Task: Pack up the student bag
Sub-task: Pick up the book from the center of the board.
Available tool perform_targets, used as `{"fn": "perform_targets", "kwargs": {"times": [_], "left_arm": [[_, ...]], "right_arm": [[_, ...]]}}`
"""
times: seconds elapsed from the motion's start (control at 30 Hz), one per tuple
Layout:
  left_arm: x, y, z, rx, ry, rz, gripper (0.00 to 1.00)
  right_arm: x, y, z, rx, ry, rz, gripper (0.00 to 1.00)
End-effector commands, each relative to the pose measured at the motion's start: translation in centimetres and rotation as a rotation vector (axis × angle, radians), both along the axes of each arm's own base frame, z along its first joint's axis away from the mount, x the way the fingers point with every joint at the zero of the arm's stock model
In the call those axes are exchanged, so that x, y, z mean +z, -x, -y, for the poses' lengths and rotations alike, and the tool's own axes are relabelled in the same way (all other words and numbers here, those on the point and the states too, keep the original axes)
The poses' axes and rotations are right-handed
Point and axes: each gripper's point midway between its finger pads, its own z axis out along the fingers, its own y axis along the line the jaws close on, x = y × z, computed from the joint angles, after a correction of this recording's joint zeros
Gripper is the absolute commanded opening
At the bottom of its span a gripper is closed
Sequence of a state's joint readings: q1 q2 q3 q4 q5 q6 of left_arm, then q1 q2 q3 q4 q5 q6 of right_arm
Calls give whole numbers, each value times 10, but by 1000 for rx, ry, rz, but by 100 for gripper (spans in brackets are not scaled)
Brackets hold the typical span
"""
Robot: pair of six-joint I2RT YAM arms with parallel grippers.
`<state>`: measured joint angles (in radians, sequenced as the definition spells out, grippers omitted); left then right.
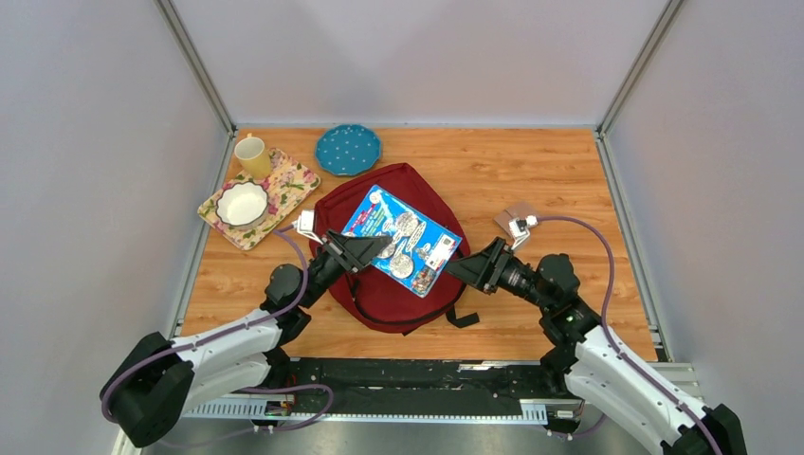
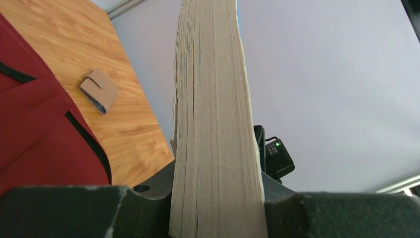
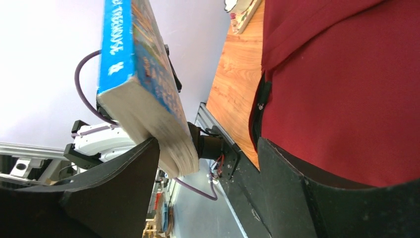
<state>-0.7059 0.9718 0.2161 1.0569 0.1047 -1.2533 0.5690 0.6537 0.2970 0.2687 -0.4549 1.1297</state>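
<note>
The left gripper (image 1: 374,248) is pinched on the near left edge of a thick blue paperback book (image 1: 403,237). Its fingers press against the covers with the page block standing between them (its wrist camera sees mostly paper). The book is held tilted above the student bag (image 1: 374,296), a dark red backpack lying flat on the wooden table (image 1: 569,171), directly beneath this gripper and the book.

The right gripper (image 1: 460,268) is spread wide and holds nothing. One finger sits at the book's lower right corner, and the other is just beside the bag's red fabric and black zipper.

Beyond the right gripper, apart from the bag, lies a small tan wallet (image 1: 517,220). Beyond the left gripper and to its left sits a floral tray (image 1: 289,180) carrying a white bowl (image 1: 242,204), with a yellow mug (image 1: 252,156) at its far corner. A blue dotted plate (image 1: 348,150) lies past the bag's far edge.
</note>
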Motion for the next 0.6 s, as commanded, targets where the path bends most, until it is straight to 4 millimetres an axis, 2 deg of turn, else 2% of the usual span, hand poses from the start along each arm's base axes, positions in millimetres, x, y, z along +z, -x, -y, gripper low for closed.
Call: {"fn": "perform_targets", "kwargs": {"times": [0.0, 0.03, 0.07, 0.1, 0.17, 0.3, 0.37, 0.43, 0.5, 0.57], "left_arm": [[19, 0, -21, 94, 65, 44, 0], [11, -1, -21, 105, 25, 37, 0], [16, -2, -27, 137, 31, 46, 0], [15, -4, -29, 153, 20, 44, 0], [13, -5, -31, 168, -1, 37, 0], [12, -5, -30, 157, 9, 24, 0], [14, -5, -25, 133, 28, 16, 0], [20, -2, -21, 101, 52, 16, 0], [20, 2, -14, 54, 48, 16, 0], [21, 2, -13, 40, 77, 2, 0]], "right_arm": [[26, -6, 18, -113, 42, 114, 75], [14, -4, 24, -133, 96, 97, 75], [10, -3, 29, -156, 114, 89, 75], [17, -2, 37, -191, 102, 118, 75], [23, 2, 39, -194, 69, 148, 75], [39, 13, 27, -98, 17, 185, 76], [31, 10, 17, -51, 49, 156, 76], [38, 10, 9, -8, 40, 162, 76], [32, 4, 2, 10, 49, 140, 76], [40, -2, -2, 10, 32, 160, 77]]}}
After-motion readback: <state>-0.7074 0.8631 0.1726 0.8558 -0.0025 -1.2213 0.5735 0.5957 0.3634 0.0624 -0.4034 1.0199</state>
